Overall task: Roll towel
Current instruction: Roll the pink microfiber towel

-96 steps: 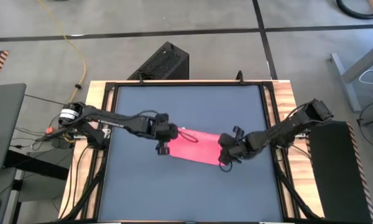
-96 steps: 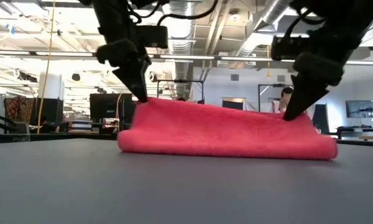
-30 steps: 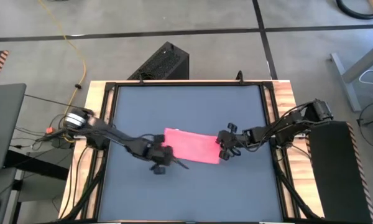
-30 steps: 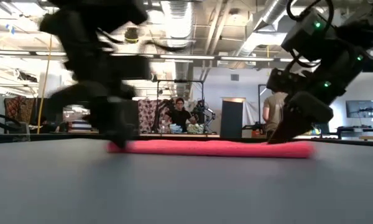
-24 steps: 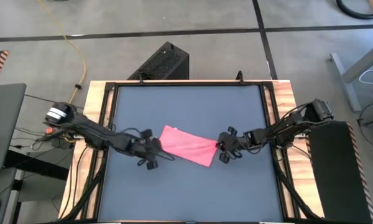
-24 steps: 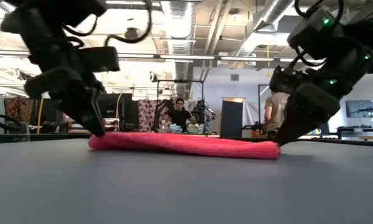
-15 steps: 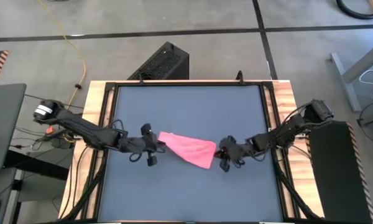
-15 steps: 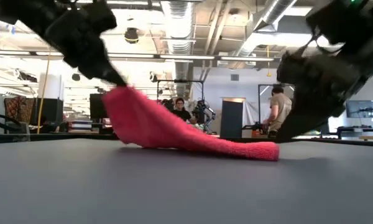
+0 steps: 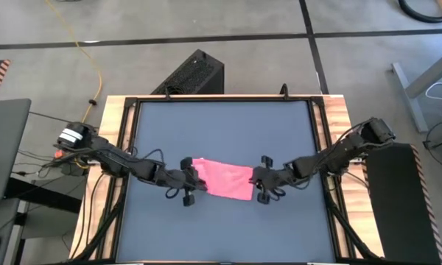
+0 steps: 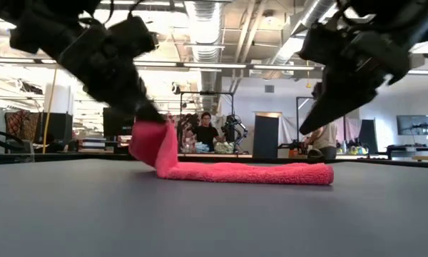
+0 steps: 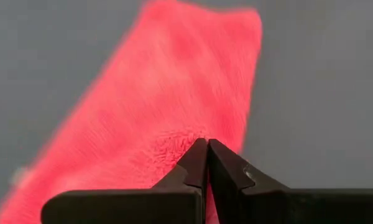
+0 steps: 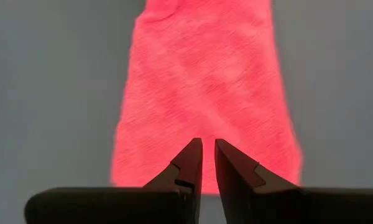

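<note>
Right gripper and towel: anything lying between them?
Nothing. In the low view the right gripper hangs above the towel, only air between; the right wrist view shows nothing there.

We are reaching both arms inward, low over the table. Our left gripper (image 9: 194, 182) is pinching with fingers together; our right gripper (image 9: 256, 178) is hovering, fingertips (image 12: 193, 151) slightly parted.

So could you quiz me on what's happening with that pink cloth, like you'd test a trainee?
1. True or false: the towel lies flat on the table from end to end.
2. Which tool pinches the towel? A: left tool. B: right tool.
3. Fill in: the towel's colour is ___.

Key: 1 false, the end at the left tool is lifted. 2 A. 3 pink.
</note>
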